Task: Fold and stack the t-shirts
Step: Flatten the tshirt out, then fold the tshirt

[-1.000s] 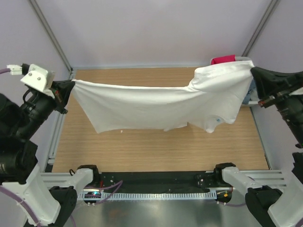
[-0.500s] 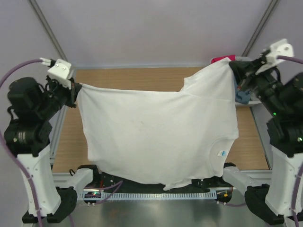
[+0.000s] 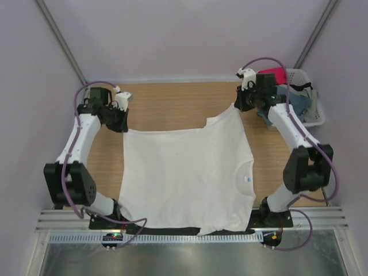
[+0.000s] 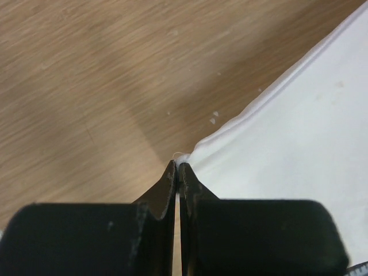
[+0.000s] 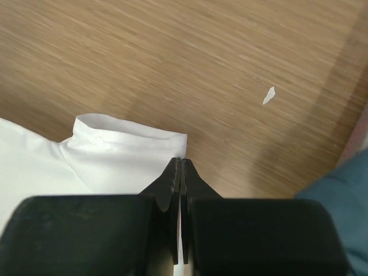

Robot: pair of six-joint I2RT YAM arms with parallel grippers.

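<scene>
T-shirt [image 3: 184, 172] now held spread in the air, near edge overhanging table [image 3: 172, 103]

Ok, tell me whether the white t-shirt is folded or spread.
Spread: the white t-shirt is held out above the table, left gripper and right gripper pinching its far edge.

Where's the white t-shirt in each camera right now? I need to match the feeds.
Top external: plain white cloth t-shirt held spread above mid-table, near hem over the table's near edge.
Left wrist: fills the right side, one corner pinched in the left arm's jaws at bottom centre.
Right wrist: lower left, sleeve hem pinched in the right arm's jaws.
Shared landmark: the light wooden tabletop beneath it in all three.
</scene>
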